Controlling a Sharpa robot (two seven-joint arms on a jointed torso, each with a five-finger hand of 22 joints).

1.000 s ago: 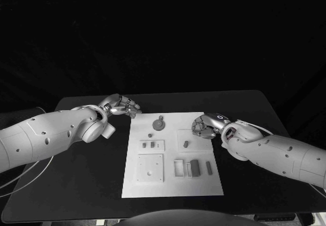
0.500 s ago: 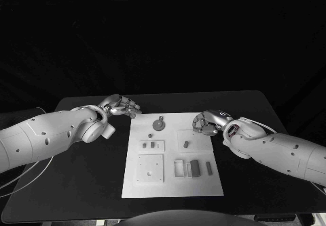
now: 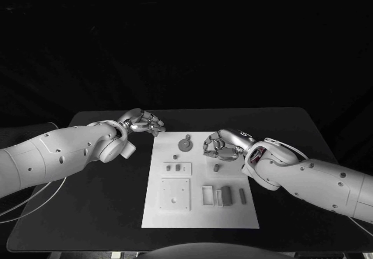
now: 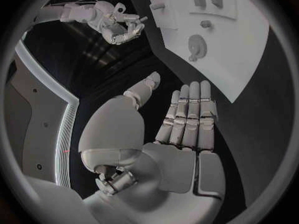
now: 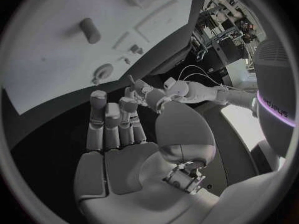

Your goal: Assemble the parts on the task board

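since a second before, the right hand (image 3: 221, 147) had moved in over the task board (image 3: 199, 216), toward the round part (image 3: 186, 144) just beside it. assembly looked barely begun: small parts (image 3: 225, 194) lay loose. the right hand held a small part, the left was empty; left hand (image 3: 144, 123) hovered off the board's corner.

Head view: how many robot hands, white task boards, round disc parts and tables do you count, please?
Hands: 2 (left hand, right hand)
White task board: 1
Round disc part: 1
Table: 1
Total: 5
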